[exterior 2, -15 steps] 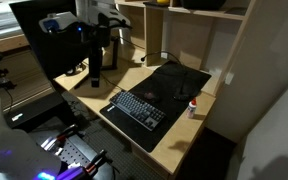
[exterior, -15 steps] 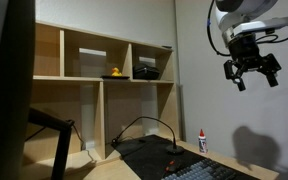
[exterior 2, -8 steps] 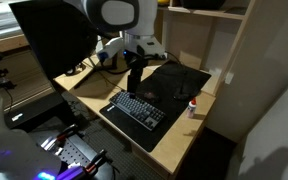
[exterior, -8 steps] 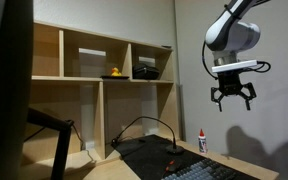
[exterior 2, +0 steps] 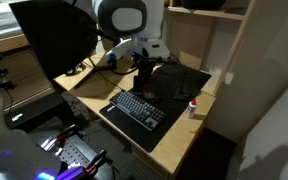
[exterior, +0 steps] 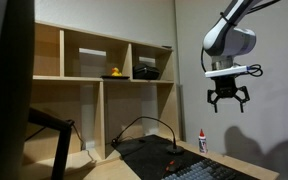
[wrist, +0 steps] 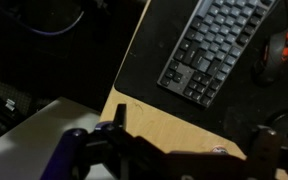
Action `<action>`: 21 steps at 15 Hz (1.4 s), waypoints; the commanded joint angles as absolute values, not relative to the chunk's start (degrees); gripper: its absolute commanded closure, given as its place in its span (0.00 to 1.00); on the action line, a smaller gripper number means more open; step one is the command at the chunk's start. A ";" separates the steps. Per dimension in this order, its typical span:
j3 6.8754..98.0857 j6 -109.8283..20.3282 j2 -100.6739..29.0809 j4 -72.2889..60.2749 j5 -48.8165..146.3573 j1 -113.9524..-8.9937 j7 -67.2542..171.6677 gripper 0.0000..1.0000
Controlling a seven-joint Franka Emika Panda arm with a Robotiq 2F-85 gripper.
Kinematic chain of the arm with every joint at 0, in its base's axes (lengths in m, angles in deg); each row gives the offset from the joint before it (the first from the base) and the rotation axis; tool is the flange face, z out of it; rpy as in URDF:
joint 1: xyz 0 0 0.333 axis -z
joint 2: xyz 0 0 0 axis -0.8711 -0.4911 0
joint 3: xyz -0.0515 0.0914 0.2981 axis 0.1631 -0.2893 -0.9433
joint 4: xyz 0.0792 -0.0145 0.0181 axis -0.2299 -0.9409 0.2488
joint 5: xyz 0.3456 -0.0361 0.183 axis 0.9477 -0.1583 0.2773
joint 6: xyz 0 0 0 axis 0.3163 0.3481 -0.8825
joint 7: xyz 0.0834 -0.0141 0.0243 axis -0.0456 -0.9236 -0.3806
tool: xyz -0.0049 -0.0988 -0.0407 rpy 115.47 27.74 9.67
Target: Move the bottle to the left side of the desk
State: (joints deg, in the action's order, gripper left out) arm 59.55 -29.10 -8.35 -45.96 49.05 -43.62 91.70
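Observation:
The bottle [exterior: 203, 142], small and white with a red cap, stands upright on the light wooden desk [exterior 2: 179, 135] near its edge, beside the keyboard's [exterior 2: 137, 108] end; it also shows in an exterior view [exterior 2: 193, 107]. My gripper [exterior: 227, 99] hangs open and empty, fingers pointing down, well above the bottle and apart from it. In an exterior view it hovers over the dark mat [exterior 2: 174, 80]. In the wrist view the open fingers [wrist: 191, 140] frame bare desk wood [wrist: 164, 120]; a small round reddish top [wrist: 219, 150] shows there, perhaps the cap.
A wooden cubby shelf [exterior: 94, 90] holds a yellow duck [exterior: 113, 73] and a dark object [exterior: 147, 70]. A monitor [exterior 2: 49, 40] stands at one side of the desk. A mouse with a red glow [wrist: 274, 48] lies by the keyboard [wrist: 214, 45].
The arm has swung across toward the mat and come lower. The gripper has turned from tilted to pointing straight down. The bottle has not moved.

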 commanded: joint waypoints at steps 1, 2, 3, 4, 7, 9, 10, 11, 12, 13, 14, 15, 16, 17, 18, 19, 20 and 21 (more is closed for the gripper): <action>60.52 -36.02 -14.84 -42.23 52.37 -43.20 99.18 0.00; 61.08 -39.92 -21.06 -38.08 54.22 -43.56 100.71 0.00; 61.43 -41.16 -23.23 -35.95 54.95 -43.59 103.21 0.00; 62.02 -42.14 -26.08 -32.98 54.92 -43.48 105.89 0.00; 63.07 -41.74 -24.71 -34.38 53.54 -44.61 107.17 0.00; 63.54 -41.71 -27.92 -31.34 53.75 -44.72 108.31 0.00; 63.58 -41.71 -28.36 -30.86 53.78 -44.73 108.57 0.00; 63.58 -41.70 -28.42 -30.68 53.78 -44.75 108.71 0.00; 63.63 -41.96 -31.05 -28.95 54.30 -44.98 111.12 0.00; 63.60 -42.60 -33.43 -26.97 56.45 -44.88 113.30 0.00; 63.48 -44.29 -35.19 -25.67 59.22 -44.62 115.05 0.00; 63.27 -44.41 -38.01 -22.94 62.42 -44.14 115.90 0.00; 63.22 -46.19 -39.72 -21.39 64.78 -43.93 117.00 0.00; 63.17 -48.01 -41.64 -19.42 67.29 -43.64 117.81 0.00; 63.38 -49.36 -43.60 -17.31 68.70 -43.52 119.21 0.00; 63.76 -50.43 -45.47 -15.43 69.38 -43.57 120.80 0.00; 64.28 -51.24 -47.33 -13.52 69.39 -43.72 122.70 0.00; 64.80 -51.67 -49.23 -11.70 69.04 -43.87 124.57 0.00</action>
State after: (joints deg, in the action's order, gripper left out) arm 63.45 -50.40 -43.15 -18.48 67.80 -43.79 120.44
